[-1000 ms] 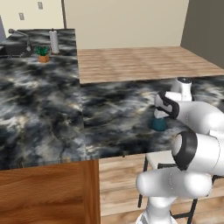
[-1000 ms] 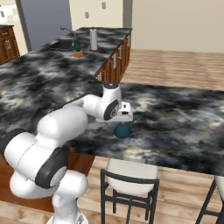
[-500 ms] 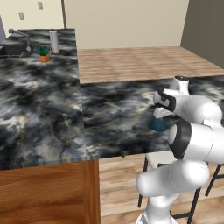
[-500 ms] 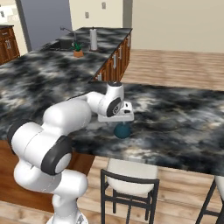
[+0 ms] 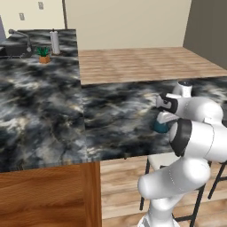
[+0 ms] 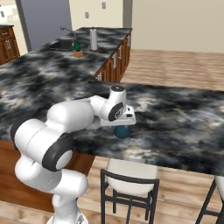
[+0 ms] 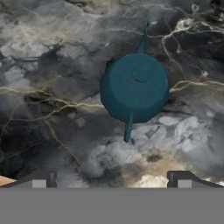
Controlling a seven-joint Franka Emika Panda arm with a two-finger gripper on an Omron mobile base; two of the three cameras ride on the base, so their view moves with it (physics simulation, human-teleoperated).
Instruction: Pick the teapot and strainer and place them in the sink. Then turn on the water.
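The teal-blue teapot [image 7: 134, 87] sits upright on the dark marble counter, close to its front edge, with its lid knob up and its thin spout pointing away. From the base it is partly covered by the hand, as a teal patch [image 5: 159, 127] [image 6: 122, 132]. My gripper [image 7: 113, 178] hangs straight above it, open, fingers wide apart and holding nothing [image 5: 165, 117] [image 6: 124, 124]. The sink [image 5: 13, 49] [image 6: 61, 43] lies far off at the back of the long counter, its grey faucet [image 5: 20, 35] beside it. The strainer is out of view.
A potted plant [image 5: 43, 54] [image 6: 78, 48] and a tall white cylinder [image 5: 54, 41] [image 6: 92, 39] stand near the sink. A stool [image 6: 131, 174] stands under the counter edge below the teapot. Wooden cabinets [image 6: 116, 61] face the floor aisle.
The arm's elbow has swung round and the hand has sunk slightly over the teapot. The teapot has not moved and the jaws stay wide.
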